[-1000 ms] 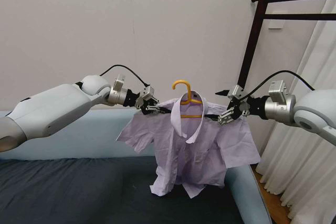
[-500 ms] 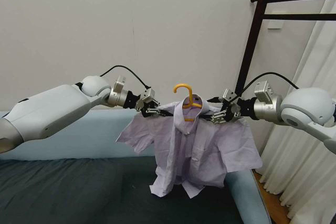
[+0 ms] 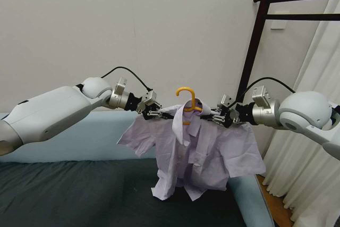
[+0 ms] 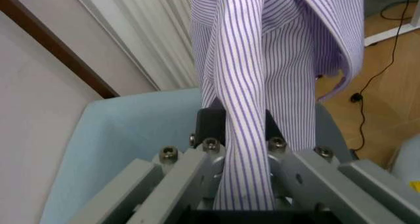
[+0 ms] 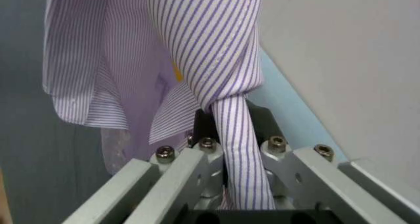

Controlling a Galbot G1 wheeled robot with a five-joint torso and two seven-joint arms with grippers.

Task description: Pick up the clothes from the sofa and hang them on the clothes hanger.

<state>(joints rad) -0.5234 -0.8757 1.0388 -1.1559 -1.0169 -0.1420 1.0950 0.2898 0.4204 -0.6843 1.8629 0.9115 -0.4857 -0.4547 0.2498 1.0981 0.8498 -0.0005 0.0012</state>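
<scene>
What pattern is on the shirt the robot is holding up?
Thin purple and white stripes run along the shirt. They show best in the left wrist view.

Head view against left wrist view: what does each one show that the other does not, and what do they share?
Head view: the yellow hanger and the right hand shut on the shirt. Left wrist view: the purple stripes of the cloth up close, and a black cable on the floor. Both: the shirt, the left hand shut on it, the light blue sofa, and the dark wooden rack.
</scene>
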